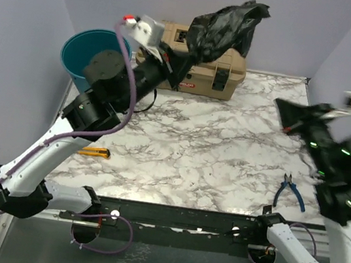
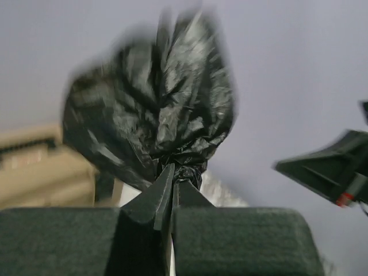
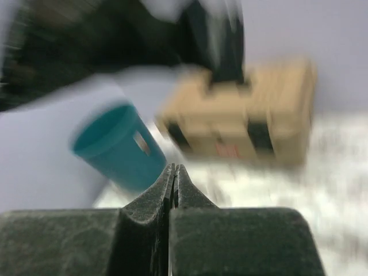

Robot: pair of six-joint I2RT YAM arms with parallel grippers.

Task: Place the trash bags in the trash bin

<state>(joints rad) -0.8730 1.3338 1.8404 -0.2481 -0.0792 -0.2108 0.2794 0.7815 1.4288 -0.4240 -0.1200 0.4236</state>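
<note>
Across the marble-patterned table point(image 1: 226, 146), the middle offers the open room; everything else sits toward the edges. At the far centre stands the tan toolbox point(image 1: 227, 70), and just left of it, in the far-left corner close to the wall point(image 1: 16, 48), is the teal trash bin point(image 1: 85, 52), mouth up and partly hidden behind the left arm. The black trash bag point(image 1: 228, 23) hangs in the air above the toolbox's lid, right of the bin, not yet over it. It is held high, probably so its floppy bulk clears the toolbox and the bin's rim.

The left gripper point(image 2: 172, 175) is clamped tight on the bag's gathered neck, the crumpled film ballooning beyond the fingertips. To reach the bin it likely needs to swing left; the wall behind leaves little margin there.

The right gripper point(image 3: 174, 172) has its jaws pressed together on nothing, raised at the right side, well apart from the bag, out of the left arm's path.

Near the right front edge lie blue-handled pliers point(image 1: 291, 190); a small yellow cutter point(image 1: 95, 152) lies near left.
</note>
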